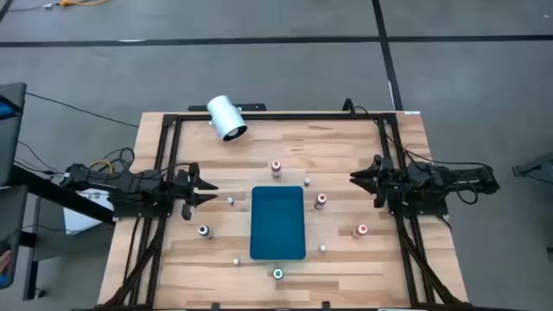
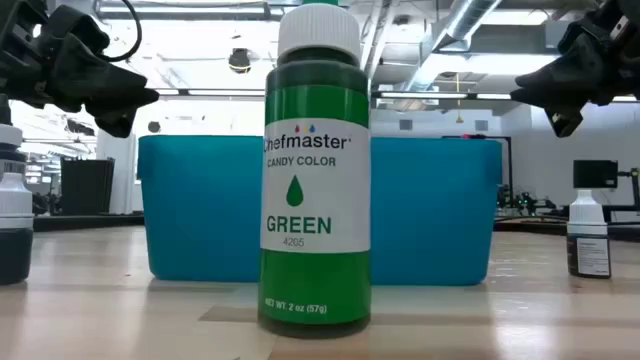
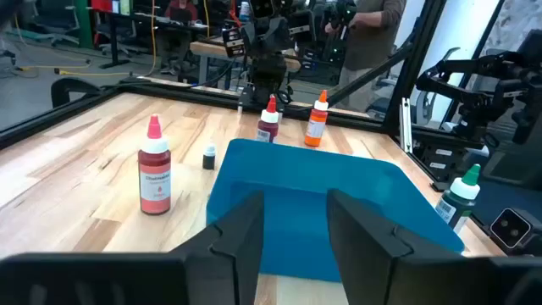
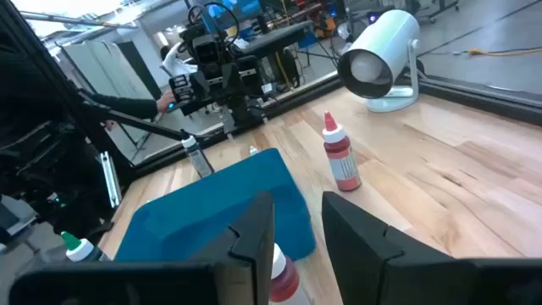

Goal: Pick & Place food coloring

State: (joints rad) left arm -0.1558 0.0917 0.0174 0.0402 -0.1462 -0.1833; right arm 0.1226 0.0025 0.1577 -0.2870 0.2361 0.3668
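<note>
Over the table: both arms hang at its side edges, facing inward, blue bin midway between them.
Left gripper: fingers stand parted with a clear gap, nothing between them.
Right gripper: fingers likewise apart, empty.
Bottles: food coloring stands scattered round the bin, all upright, long axes vertical.
Nearest to left gripper: dark-capped bottle, just off to its side and slightly forward; a tiny whitish bottle sits straight ahead, closer still.
Nearest to right gripper: red bottle, ahead and just beside the bin's edge; orange-topped bottle lies off to the gripper's side.
Further off: red bottle beyond the bin's far end; green bottle at its near end, about equally far from both arms.
Judgement: no bottle is picked yet; either arm has a short reach, and upright bottles suit a sideways pinch round the body.
Clutter: white cylinder at the far edge, well clear.
</note>
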